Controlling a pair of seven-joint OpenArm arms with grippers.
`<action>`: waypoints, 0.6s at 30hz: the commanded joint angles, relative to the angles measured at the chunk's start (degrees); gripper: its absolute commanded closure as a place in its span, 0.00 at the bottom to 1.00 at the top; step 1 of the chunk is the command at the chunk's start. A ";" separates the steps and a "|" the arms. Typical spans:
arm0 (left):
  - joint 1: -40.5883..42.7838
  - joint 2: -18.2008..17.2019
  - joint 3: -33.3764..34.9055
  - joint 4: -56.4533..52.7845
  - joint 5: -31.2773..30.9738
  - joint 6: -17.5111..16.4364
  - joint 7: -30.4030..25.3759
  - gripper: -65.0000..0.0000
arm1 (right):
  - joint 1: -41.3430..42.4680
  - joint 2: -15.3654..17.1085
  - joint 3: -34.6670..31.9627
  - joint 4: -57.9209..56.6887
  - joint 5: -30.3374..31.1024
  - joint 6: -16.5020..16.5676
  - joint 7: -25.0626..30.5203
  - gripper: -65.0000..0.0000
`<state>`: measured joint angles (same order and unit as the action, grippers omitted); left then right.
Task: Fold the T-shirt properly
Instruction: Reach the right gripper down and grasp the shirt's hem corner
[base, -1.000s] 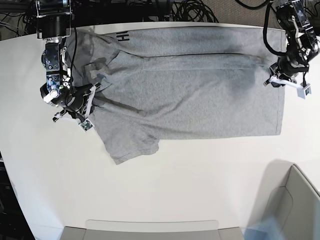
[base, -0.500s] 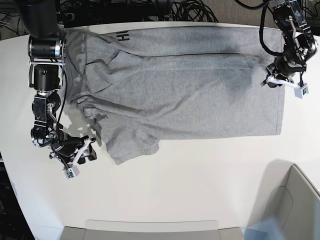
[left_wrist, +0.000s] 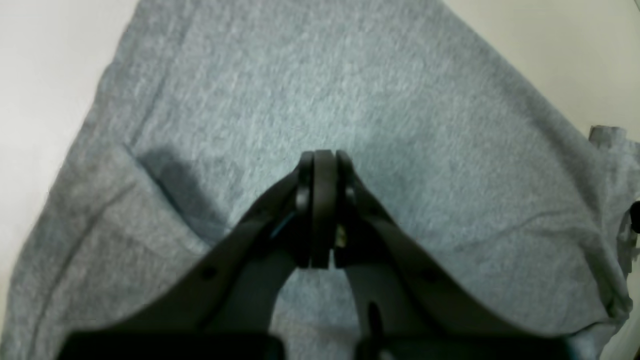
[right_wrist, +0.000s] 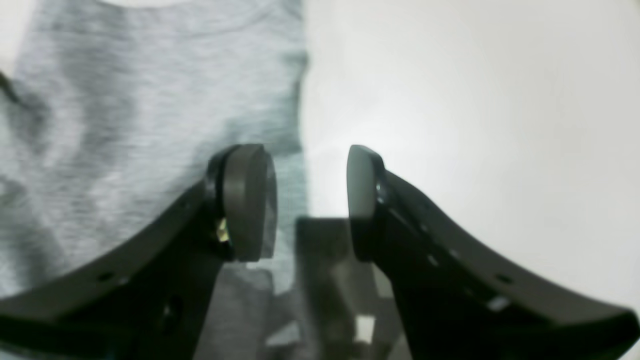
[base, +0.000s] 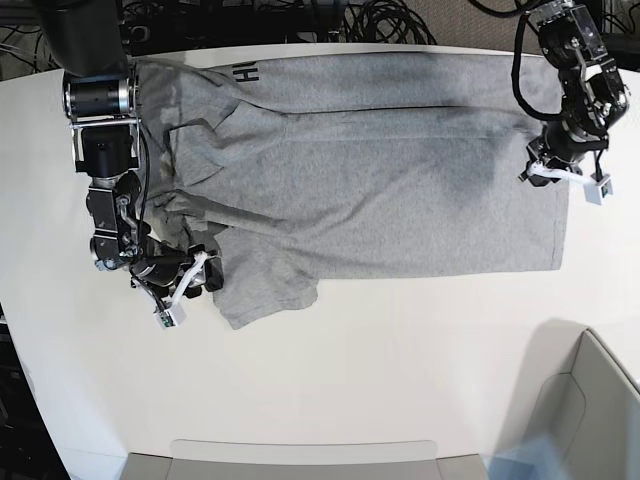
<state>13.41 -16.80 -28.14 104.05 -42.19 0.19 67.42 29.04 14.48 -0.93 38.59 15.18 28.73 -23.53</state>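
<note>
The heather-grey T-shirt (base: 380, 190) lies spread on the white table (base: 400, 350), its far long side folded over, with black lettering (base: 243, 72) showing at the far left. My left gripper (base: 548, 172) is at the shirt's right hem. In the left wrist view it (left_wrist: 324, 165) is shut, tips over flat grey fabric (left_wrist: 350, 75), with no cloth seen between the jaws. My right gripper (base: 200, 275) is at the near sleeve. In the right wrist view it (right_wrist: 306, 200) is open, and the shirt's edge (right_wrist: 125, 100) runs by the left finger (right_wrist: 247, 200).
A grey bin (base: 590, 400) stands at the near right corner. A grey tray rim (base: 300, 455) runs along the front edge. Black cables (base: 380, 20) lie behind the table's far edge.
My right gripper left the shoulder area, swung down off the shirt, then came back to the near sleeve's edge. My left gripper shifted slightly along the hem.
</note>
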 joint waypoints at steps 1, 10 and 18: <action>-0.27 -0.57 -0.30 0.96 -0.49 -0.14 -0.56 1.00 | 1.16 0.07 -0.70 0.66 0.69 0.41 0.01 0.59; -0.35 -0.48 -0.30 0.96 -0.49 -0.14 -0.65 1.00 | 2.13 -2.30 -4.48 -1.36 0.78 0.24 0.10 0.59; -12.13 -4.43 -0.04 -7.83 -0.66 -0.14 -0.82 0.85 | 2.66 -3.18 -4.57 -3.03 0.78 0.24 0.10 0.59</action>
<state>2.13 -19.68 -27.81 95.09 -42.76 -0.03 67.90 30.94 11.03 -5.45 35.27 16.71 28.71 -21.82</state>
